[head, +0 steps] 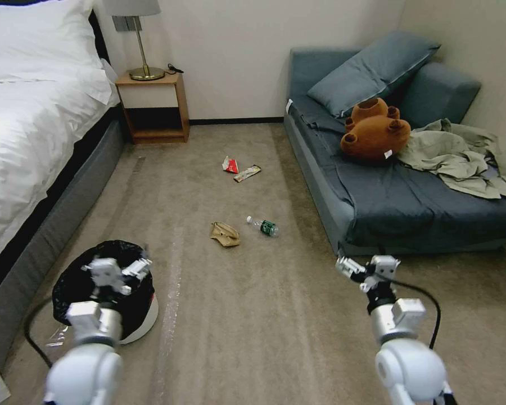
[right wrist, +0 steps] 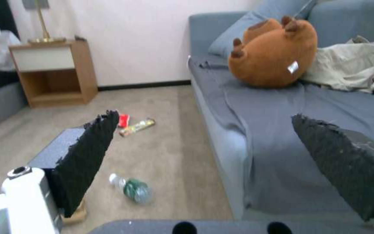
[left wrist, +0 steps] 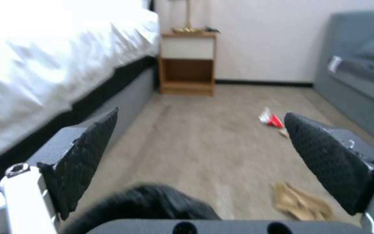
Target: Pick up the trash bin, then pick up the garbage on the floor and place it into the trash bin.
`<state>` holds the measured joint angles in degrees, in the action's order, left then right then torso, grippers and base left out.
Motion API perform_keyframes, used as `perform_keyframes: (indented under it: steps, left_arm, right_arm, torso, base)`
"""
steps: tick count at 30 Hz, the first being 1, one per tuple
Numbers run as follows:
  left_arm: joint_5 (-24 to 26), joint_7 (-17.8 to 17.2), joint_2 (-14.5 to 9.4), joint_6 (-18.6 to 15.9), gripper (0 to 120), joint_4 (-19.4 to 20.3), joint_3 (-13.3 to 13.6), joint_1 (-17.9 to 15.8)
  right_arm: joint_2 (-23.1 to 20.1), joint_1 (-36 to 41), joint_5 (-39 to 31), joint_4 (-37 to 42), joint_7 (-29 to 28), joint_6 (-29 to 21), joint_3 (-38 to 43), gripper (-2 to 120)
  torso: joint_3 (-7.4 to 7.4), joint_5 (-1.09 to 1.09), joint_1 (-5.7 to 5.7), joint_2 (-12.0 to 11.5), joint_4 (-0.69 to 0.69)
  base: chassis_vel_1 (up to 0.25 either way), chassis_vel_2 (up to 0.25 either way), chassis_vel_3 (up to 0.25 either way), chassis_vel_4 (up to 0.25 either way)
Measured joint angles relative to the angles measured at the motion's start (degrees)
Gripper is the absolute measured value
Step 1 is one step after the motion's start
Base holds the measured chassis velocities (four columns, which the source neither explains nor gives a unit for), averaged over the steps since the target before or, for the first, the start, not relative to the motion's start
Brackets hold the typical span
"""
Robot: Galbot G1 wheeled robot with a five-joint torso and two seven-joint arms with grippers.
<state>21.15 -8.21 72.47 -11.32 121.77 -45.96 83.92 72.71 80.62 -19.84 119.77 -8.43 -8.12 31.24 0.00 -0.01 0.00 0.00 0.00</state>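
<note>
**Trash bin under the left claw, 4 pieces of litter on the carpet**

The trash bin (head: 143,315), 1 small round white tub lined with a crinkly black bag (left wrist: 152,204), stands on the carpet beside the bed (head: 34,129). The left gripper (head: 115,271) hovers over its mouth, jaws wide and empty. The right gripper (head: 368,267) hangs wide and empty near the sofa (head: 388,208) corner.

Ahead lie 4 pieces of garbage: 1 crumpled tan paper bag (head: 225,233), 1 clear green-labelled bottle (head: 263,226) just beside it, then farther off 1 red-white wrapper (head: 230,165) touching 1 long yellowish wrapper (head: 247,173).

1 plush bear (head: 373,132) lies on the sofa; 1 wooden nightstand (head: 153,107) bears 1 brass lamp (head: 143,59).
</note>
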Motion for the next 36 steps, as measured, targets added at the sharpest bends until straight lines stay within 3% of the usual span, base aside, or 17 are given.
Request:
perform_keyframes:
  steps: [2,3,5,9,11,15,17,18,20,26,27,28,29,30,34,35,36]
  left_arm:
    - [3.41,-1.35,-2.19,-1.84,100,1.16,-2.33,-0.81]
    - [3.41,-1.35,-2.19,-1.84,100,1.16,-2.33,-0.81]
    - [8.28,-3.28,-5.3,-4.45,100,2.84,-5.7,-1.95]
    - [11.55,-4.54,-7.37,-6.21,100,3.94,-7.91,-2.7]
    - [17.0,-6.66,-10.85,-9.17,100,5.8,-11.64,-3.96]
    - [20.92,-8.22,-13.36,-11.24,100,7.16,-14.33,-4.86]
    - [25.67,-10.05,-16.4,-13.81,100,8.81,-17.59,-5.98]
    - [25.67,-10.05,-16.4,-13.81,100,8.81,-17.59,-5.98]
    - [29.76,-11.65,-19.04,-16.01,100,10.18,-20.42,-6.94]
    - [32.2,-12.31,-20.78,-17.38,100,10.18,-21.74,-6.95]
    - [33.55,-12.26,-22.27,-18.14,100,8.17,-22.05,-5.69]
    - [33.55,-12.26,-22.27,-18.14,100,8.17,-22.05,-5.69]
    - [35.35,-12.34,-24.25,-19.8,100,4.61,-22.29,-3.65]
    - [35.9,-12.18,-24.84,-20.16,100,3.62,-22.3,-3.04]
    - [35.24,-11.67,-24.88,-20.11,100,-0.23,-21.54,-2.35]
    - [34.91,-11.59,-24.89,-20.09,100,-2.07,-21.11,-2.33]
    - [34.89,-11.63,-25.12,-20.18,100,-3.29,-20.87,-2.33]
  right_arm:
    - [-2.3,-1.44,-3.42,0.93,-1.47,-1.41,-0.08,100]
    - [-2.3,-1.44,-3.42,0.93,-1.47,-1.41,-0.08,100]
    - [-5.47,-3.39,-8.19,2.17,-3.53,-3.38,-0.16,100]
    - [-7.79,-4.81,-11.63,3.07,-5.0,-4.83,-0.22,100]
    - [-11.46,-7.1,-17.12,4.53,-7.35,-7.09,-0.32,100]
    - [-13.95,-8.66,-20.88,5.54,-8.94,-8.65,-0.36,100]
    - [-17.18,-10.63,-25.63,6.79,-11.0,-10.6,-0.43,100]
    - [-17.18,-10.63,-25.63,6.79,-11.0,-10.6,-0.43,100]
    - [-19.59,-12.18,-29.24,7.78,-12.52,-12.05,-0.46,100]
    - [-20.92,-11.8,-29.16,7.98,-12.92,-12.54,-0.62,100]
    - [-22.6,-10.08,-26.76,7.94,-12.93,-12.71,-0.92,100]
    - [-22.6,-10.08,-26.76,7.94,-12.93,-12.71,-0.92,100]
    - [-23.61,-8.72,-24.97,7.67,-12.96,-12.84,-1.25,100]
    - [-23.78,-8.36,-23.81,7.46,-12.95,-12.8,-1.58,100]
    - [-23.81,-7.91,-21.68,6.65,-12.81,-12.6,-2.32,100]
    - [-23.78,-7.95,-20.61,6.34,-12.61,-12.19,-2.56,100]
    - [-23.69,-7.99,-19.87,5.96,-12.39,-11.85,-2.8,100]
  torso:
    - [0.0,0.0,0.0,0.0,0.0]
    - [0.0,0.0,0.0,0.0,0.0]
    - [0.0,0.01,0.0,0.0,0.0]
    - [0.0,0.0,0.0,0.0,0.0]
    - [0.0,0.0,0.0,0.0,0.0]
    - [0.0,0.01,0.0,0.0,0.0]
    - [0.0,0.0,0.0,0.0,0.0]
    - [0.0,0.0,0.0,0.0,0.0]
    - [0.0,0.0,0.0,0.0,0.01]
    - [0.0,-0.01,0.0,0.0,0.0]
    - [0.0,0.02,0.0,0.01,0.0]
    - [0.0,0.02,0.0,0.01,0.0]
    - [0.01,0.02,0.0,0.0,-0.04]
    - [0.0,-0.09,0.0,-0.01,0.0]
    - [0.01,0.08,0.0,-0.01,0.0]
    - [0.0,-0.09,0.0,-0.01,0.0]
    - [0.0,-0.09,0.0,0.0,0.01]
  base:
    - [0.0,0.0,0.0,0.0]
    - [0.0,0.0,0.0,0.0]
    - [0.0,0.0,0.0,0.0]
    - [0.0,0.0,0.0,0.0]
    - [0.0,0.0,0.0,0.0]
    - [0.0,0.0,0.0,0.0]
    - [0.0,0.0,0.0,0.0]
    - [0.0,0.0,0.0,0.0]
    - [0.0,0.0,0.0,0.0]
    - [0.0,0.0,0.0,0.0]
    - [0.0,0.0,0.0,0.0]
    - [0.0,0.0,0.0,0.0]
    - [0.0,0.0,0.0,0.0]
    - [0.0,0.0,0.0,0.0]
    - [0.0,0.0,0.0,0.0]
    - [0.0,0.0,0.0,0.0]
    - [0.0,0.0,0.0,0.0]
